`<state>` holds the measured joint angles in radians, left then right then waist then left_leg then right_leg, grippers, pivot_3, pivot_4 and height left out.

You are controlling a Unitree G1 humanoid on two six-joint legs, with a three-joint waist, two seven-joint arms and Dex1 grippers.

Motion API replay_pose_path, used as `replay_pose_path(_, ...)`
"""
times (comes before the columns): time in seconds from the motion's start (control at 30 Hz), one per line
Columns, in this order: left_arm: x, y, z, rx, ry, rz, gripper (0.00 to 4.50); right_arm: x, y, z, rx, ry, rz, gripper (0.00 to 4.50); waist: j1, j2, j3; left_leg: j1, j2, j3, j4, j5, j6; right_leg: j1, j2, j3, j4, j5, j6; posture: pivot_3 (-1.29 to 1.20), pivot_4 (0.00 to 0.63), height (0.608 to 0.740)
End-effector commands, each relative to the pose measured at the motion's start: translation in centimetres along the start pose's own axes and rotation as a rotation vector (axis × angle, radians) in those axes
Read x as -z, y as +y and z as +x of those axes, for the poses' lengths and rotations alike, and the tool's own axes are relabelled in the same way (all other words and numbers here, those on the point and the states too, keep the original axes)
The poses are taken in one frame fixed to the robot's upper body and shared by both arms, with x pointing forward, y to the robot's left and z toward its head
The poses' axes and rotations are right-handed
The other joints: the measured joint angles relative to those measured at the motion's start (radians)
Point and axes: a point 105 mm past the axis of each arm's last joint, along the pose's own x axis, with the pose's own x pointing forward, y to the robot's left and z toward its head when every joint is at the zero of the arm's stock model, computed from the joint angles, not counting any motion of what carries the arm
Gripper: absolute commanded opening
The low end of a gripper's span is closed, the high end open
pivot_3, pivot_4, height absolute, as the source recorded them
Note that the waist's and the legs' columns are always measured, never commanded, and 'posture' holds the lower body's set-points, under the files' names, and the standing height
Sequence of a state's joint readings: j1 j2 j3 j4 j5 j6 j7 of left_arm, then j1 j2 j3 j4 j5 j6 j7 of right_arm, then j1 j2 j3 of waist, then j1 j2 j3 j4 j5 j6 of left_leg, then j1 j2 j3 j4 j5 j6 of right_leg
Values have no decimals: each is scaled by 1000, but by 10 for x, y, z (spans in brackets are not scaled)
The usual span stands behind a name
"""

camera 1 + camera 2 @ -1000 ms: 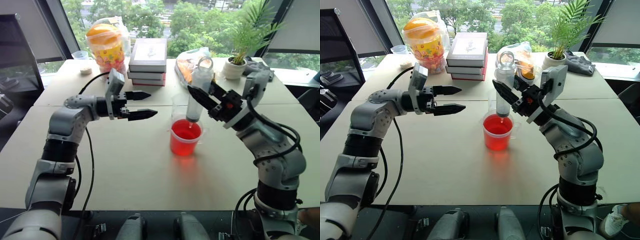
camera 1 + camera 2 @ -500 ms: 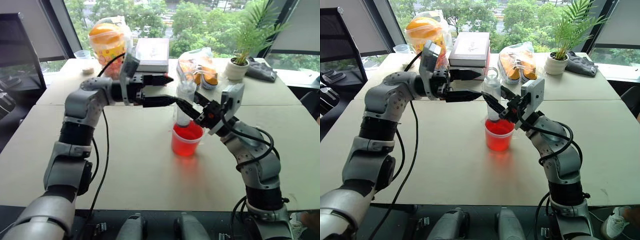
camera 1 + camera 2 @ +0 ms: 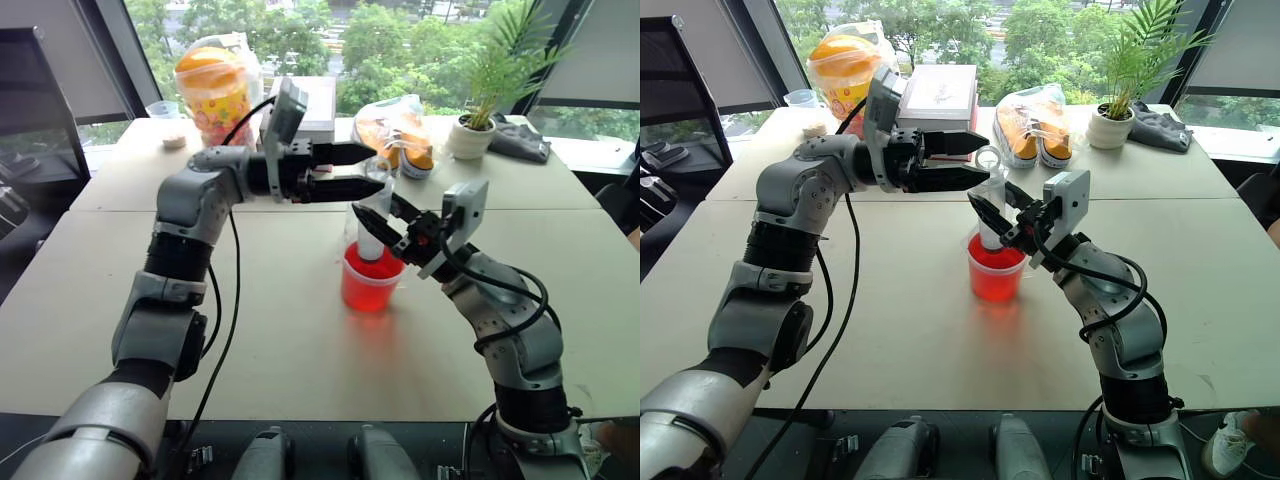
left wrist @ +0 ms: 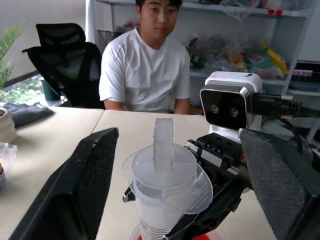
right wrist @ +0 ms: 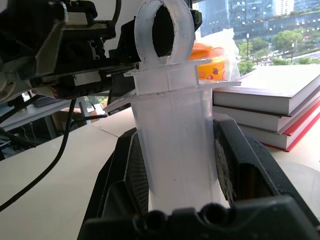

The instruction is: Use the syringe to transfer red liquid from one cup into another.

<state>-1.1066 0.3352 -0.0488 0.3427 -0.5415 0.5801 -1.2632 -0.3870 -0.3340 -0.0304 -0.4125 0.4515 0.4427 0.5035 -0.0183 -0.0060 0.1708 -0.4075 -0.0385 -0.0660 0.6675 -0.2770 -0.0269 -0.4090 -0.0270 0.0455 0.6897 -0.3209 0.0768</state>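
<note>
Here, on the left, the left hand (image 3: 368, 172) reaches level across the desk (image 3: 270, 320), its two black fingers (image 4: 87, 187) spread on either side of the plunger ring (image 4: 163, 144) without touching it. Below them the syringe (image 3: 990, 212) stands nearly upright, its tip down inside the wide red-tinted cup (image 3: 371, 283), which sits near the desk's middle holding the red liquid (image 3: 996, 279). To the right, the right hand (image 3: 372, 222) is pressed tight on the syringe barrel (image 5: 175, 145). Behind lie stacked books (image 3: 940, 95), and a person (image 4: 145, 70) sits across the desk.
</note>
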Motion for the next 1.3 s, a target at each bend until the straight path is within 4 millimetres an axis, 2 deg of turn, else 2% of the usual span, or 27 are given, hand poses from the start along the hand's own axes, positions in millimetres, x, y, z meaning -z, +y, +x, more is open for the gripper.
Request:
replay_pose_path(0.03,-11,-2,2,8,-17,24,1671,-15,6,-1,-17,-45,-42,1437,0,0,0,0,0,0,0,0,0,0,0,0,0,0,0,0,150,740)
replay_pose_path(0.13,-6,-2,4,6,-2,28,201,-15,7,-1,-21,-44,-42,1437,0,0,0,0,0,0,0,0,0,0,0,0,0,0,0,0,150,740)
replay_pose_path(0.17,-4,-2,6,6,4,28,50,-16,8,-1,-21,-44,-43,1437,0,0,0,0,0,0,0,0,0,0,0,0,0,0,0,0,150,740)
replay_pose_path(0.27,-3,-1,10,0,1,29,50,-18,8,-1,-20,-45,-43,1437,1,0,0,0,0,0,0,0,0,0,0,0,0,0,0,0,150,740)
replay_pose_path(0.53,-28,0,17,7,-64,56,50,-10,8,-6,-22,-14,1,1437,0,0,0,0,0,0,0,0,0,0,0,0,0,0,0,0,150,740)
replay_pose_path(0.8,-40,-1,16,7,-87,81,50,3,13,-7,-30,15,39,1437,0,0,0,0,0,0,0,0,0,0,0,0,0,0,0,0,150,740)
replay_pose_path(1.3,-60,1,15,-15,-125,118,50,8,13,-8,-34,28,47,1437,0,0,0,0,0,0,0,0,0,0,0,0,0,0,0,0,150,740)
